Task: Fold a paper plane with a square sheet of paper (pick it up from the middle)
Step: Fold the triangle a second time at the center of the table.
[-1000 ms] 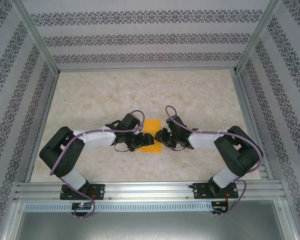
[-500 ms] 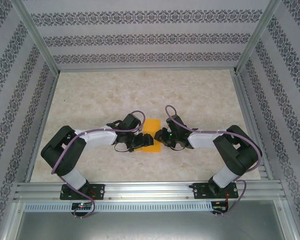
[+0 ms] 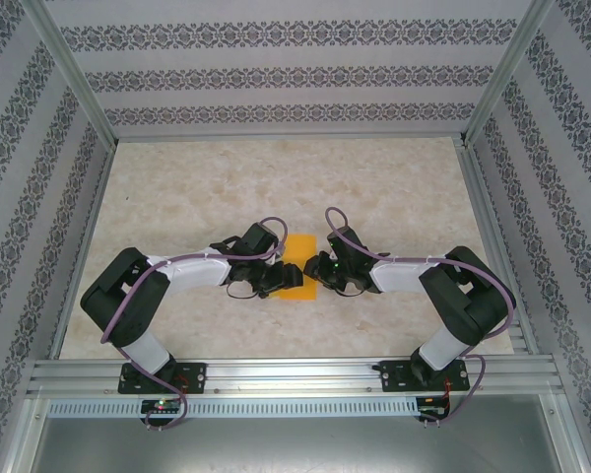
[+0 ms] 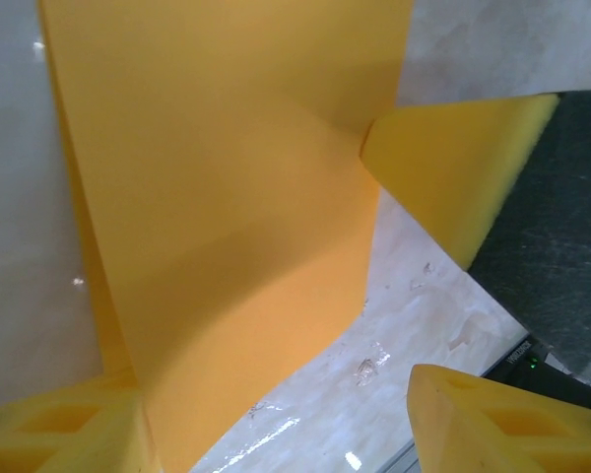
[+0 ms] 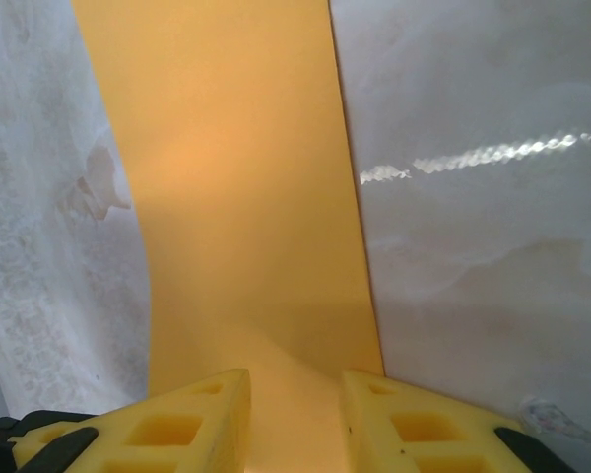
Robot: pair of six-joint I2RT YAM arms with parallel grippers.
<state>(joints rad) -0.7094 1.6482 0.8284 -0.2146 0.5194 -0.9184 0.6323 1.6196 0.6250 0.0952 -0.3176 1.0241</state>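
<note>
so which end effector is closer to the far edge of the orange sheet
Right. Seen from above, the right end effector is at the right edge of the orange sheet, about midway along it; the left end effector overlaps the left edge closer to the near corner.

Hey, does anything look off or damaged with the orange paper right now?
The orange sheet of paper is not lying flat: in the left wrist view it bows up off the table with a soft bend across it. No tear shows.
</note>
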